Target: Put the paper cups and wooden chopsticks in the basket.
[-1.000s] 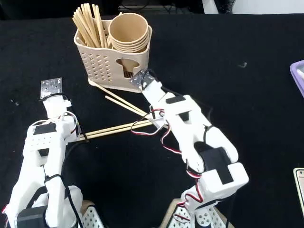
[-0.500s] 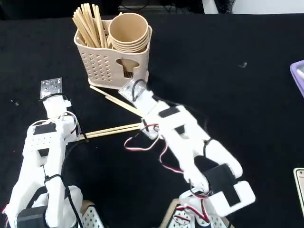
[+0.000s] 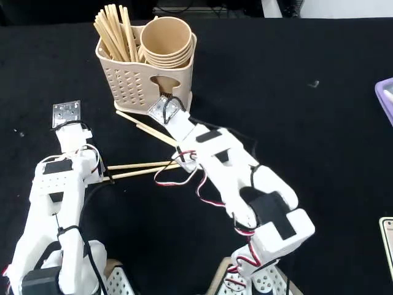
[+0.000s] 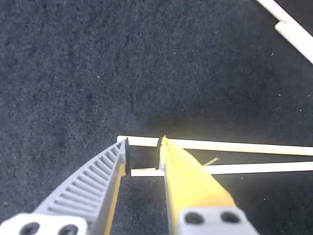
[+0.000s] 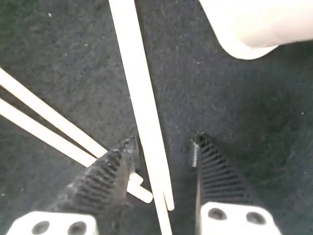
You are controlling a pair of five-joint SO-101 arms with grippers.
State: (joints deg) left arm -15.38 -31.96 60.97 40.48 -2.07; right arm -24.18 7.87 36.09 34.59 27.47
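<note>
Paper cups (image 3: 167,38), chopstick bundle (image 3: 113,27) in basket (image 3: 138,86). Four loose chopsticks (image 3: 141,165) on table (image 3: 307,153), pending. My right hand (image 5: 162,142) wide astride two; left hand (image 4: 143,143) narrow.

Right arm swung left and toward the beige perforated plastic basket (image 3: 132,86). The right tool (image 5: 164,144) has left the far ends of the crosswise pair of pale wooden chopsticks (image 3: 138,169) and now sits over the diagonal pair of pale wooden chopsticks (image 3: 144,128) just in front of the basket, jaws apart on either side of a stick. The crosswise pair got nudged on the worktop: it was tight together and is now splayed at the end by the left arm, with less length uncovered. The red and black wiring loop (image 3: 175,178) trailed left with the arm.
</note>
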